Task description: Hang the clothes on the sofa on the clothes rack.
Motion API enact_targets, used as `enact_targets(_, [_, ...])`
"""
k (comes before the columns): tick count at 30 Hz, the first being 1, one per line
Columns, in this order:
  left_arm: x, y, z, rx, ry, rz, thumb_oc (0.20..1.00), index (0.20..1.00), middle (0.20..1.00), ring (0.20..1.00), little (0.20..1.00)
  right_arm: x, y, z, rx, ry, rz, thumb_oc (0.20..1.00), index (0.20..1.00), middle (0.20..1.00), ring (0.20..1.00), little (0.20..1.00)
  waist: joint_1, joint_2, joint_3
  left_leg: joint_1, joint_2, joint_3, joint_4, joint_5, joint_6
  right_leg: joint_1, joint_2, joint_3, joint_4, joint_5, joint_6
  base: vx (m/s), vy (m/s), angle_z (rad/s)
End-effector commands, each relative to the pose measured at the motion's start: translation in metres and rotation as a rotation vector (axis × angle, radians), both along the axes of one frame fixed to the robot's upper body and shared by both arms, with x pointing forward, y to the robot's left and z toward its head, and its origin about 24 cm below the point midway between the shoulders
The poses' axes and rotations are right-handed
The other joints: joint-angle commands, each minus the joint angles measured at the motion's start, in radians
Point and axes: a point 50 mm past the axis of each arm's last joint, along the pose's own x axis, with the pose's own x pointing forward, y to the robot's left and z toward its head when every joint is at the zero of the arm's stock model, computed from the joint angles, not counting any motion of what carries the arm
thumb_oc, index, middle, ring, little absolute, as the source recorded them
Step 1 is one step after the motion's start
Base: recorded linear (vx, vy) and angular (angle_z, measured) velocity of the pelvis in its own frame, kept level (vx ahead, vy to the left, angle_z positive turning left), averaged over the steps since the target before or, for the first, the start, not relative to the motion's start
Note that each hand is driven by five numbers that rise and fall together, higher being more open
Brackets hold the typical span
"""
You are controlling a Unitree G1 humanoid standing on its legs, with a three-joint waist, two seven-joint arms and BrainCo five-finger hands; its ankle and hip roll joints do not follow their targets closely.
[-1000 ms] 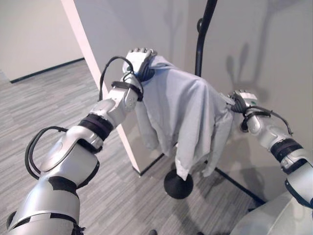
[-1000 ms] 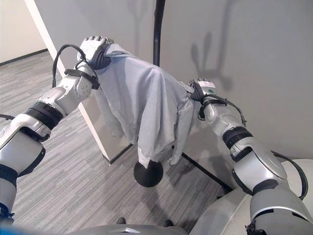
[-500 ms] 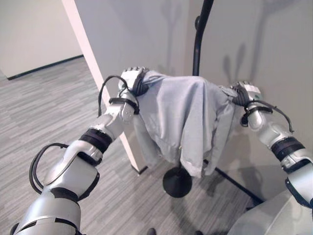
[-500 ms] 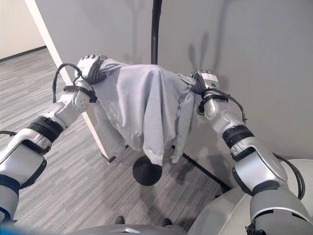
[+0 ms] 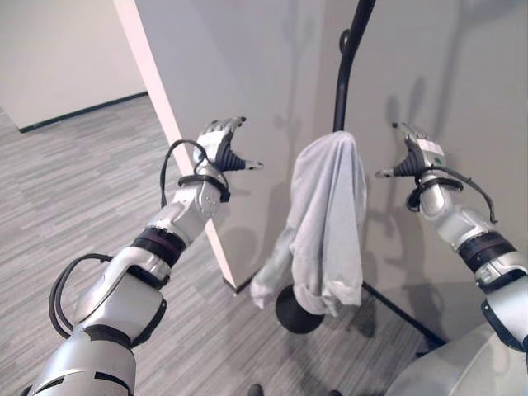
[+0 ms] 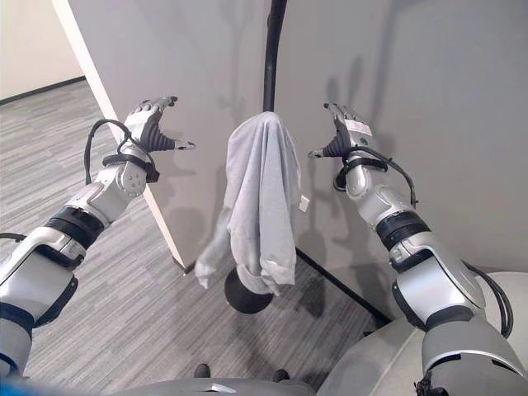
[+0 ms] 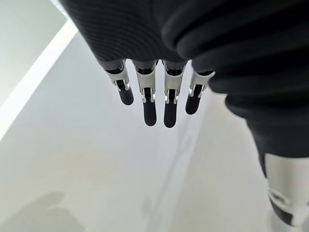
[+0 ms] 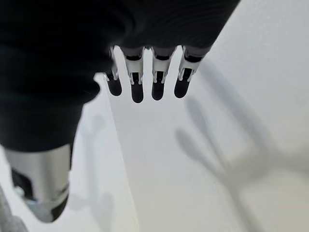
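Note:
A light grey sweatshirt (image 5: 326, 216) hangs draped over a hook of the black clothes rack (image 5: 347, 59), its sleeves dangling down to the rack's round black base (image 5: 290, 312). My left hand (image 5: 221, 145) is raised to the left of the garment, open, fingers straight and thumb pointing toward it, holding nothing. On the other side my right hand (image 5: 414, 154) is up at the same height, open and apart from the cloth. In the wrist views the left hand's fingers (image 7: 157, 101) and the right hand's fingers (image 8: 145, 82) stretch straight toward the bare wall.
A grey wall panel (image 5: 247, 66) with a pale edge stands right behind the rack. Grey striped carpet (image 5: 74, 190) spreads to the left. A pale sofa corner (image 6: 371, 363) shows at the lower right.
Both hands have let go of the sweatshirt and opened, drawing apart to either side. The garment, spread between them before, now hangs bunched and narrow from the rack's hook.

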Motion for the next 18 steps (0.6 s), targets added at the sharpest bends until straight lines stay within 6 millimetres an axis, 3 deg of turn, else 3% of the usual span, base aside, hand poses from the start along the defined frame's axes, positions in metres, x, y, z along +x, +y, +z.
enact_targets(1, [0.005, 0.013, 0.026, -0.075, -0.064, 0.044, 1.000, 1.000, 1.000, 1.000, 1.000, -0.005, -0.024, 0.011, 0.018, -0.045, -0.054, 1.000, 1.000, 1.000, 1.000, 1.000, 0.050, -0.003, -0.019, 0.084, -0.001, 0.023, 0.007, -0.127, -0.026, -0.015, -0.024, -0.037, 0.017, -0.029, 0.089, 0.00, 0.000, 0.00])
enact_targets(6, [0.000, 0.018, 0.015, -0.125, -0.049, 0.042, 1.000, 1.000, 1.000, 1.000, 1.000, -0.013, -0.029, -0.002, 0.072, -0.037, -0.062, 1.000, 1.000, 1.000, 1.000, 1.000, 0.049, 0.001, -0.016, 0.085, -0.003, 0.023, 0.007, -0.127, -0.025, -0.014, -0.025, -0.039, 0.017, -0.028, 0.089, 0.00, 0.000, 0.00])
enact_targets(9, [-0.013, 0.023, -0.006, -0.289, -0.021, 0.023, 1.000, 1.000, 1.000, 1.000, 1.000, -0.027, -0.040, -0.019, 0.174, -0.035, -0.088, 1.000, 1.000, 1.000, 1.000, 1.000, 0.049, 0.004, -0.009, 0.085, -0.004, 0.022, 0.007, -0.129, -0.022, -0.014, -0.027, -0.040, 0.017, -0.028, 0.087, 0.00, 0.000, 0.00])
enact_targets(10, [-0.022, 0.026, -0.021, -0.379, 0.011, 0.013, 1.000, 1.000, 1.000, 1.000, 1.000, -0.036, -0.046, -0.029, 0.219, -0.025, -0.103, 1.000, 1.000, 1.000, 1.000, 1.000, 0.050, 0.005, -0.005, 0.086, -0.005, 0.022, 0.007, -0.129, -0.021, -0.014, -0.027, -0.041, 0.017, -0.029, 0.086, 0.00, 0.000, 0.00])
enact_targets(11, [-0.040, 0.032, -0.053, -0.554, 0.090, 0.009, 1.000, 1.000, 1.000, 1.000, 1.000, -0.053, -0.057, -0.049, 0.286, 0.006, -0.133, 1.000, 1.000, 1.000, 1.000, 1.000, 0.051, 0.006, 0.005, 0.084, -0.006, 0.021, 0.007, -0.130, -0.017, -0.015, -0.029, -0.043, 0.017, -0.029, 0.085, 0.00, 0.000, 0.00])
enact_targets(12, [-0.042, 0.032, -0.055, -0.554, 0.096, 0.010, 1.000, 1.000, 1.000, 1.000, 1.000, -0.055, -0.057, -0.051, 0.286, 0.011, -0.134, 1.000, 1.000, 1.000, 1.000, 1.000, 0.051, 0.006, 0.000, 0.085, -0.006, 0.021, 0.007, -0.131, -0.017, -0.015, -0.029, -0.043, 0.017, -0.029, 0.085, 0.00, 0.000, 0.00])
enact_targets(15, [-0.091, 0.039, -0.127, -0.844, 0.307, 0.046, 1.000, 1.000, 1.000, 1.000, 1.000, -0.097, -0.066, -0.107, 0.431, 0.156, -0.185, 1.000, 1.000, 1.000, 1.000, 1.000, 0.053, 0.011, 0.010, 0.085, -0.005, 0.023, 0.007, -0.134, -0.012, -0.014, -0.030, -0.046, 0.017, -0.035, 0.081, 0.03, 0.004, -0.01])
enact_targets(18, [-0.139, 0.054, -0.179, -0.891, 0.495, 0.147, 1.000, 1.000, 1.000, 1.000, 1.000, -0.137, -0.059, -0.157, 0.615, 0.320, -0.213, 1.000, 1.000, 1.000, 1.000, 1.000, 0.050, 0.014, 0.014, 0.081, -0.004, 0.021, 0.007, -0.136, -0.007, -0.019, -0.031, -0.045, 0.017, -0.038, 0.077, 0.05, 0.013, -0.01])
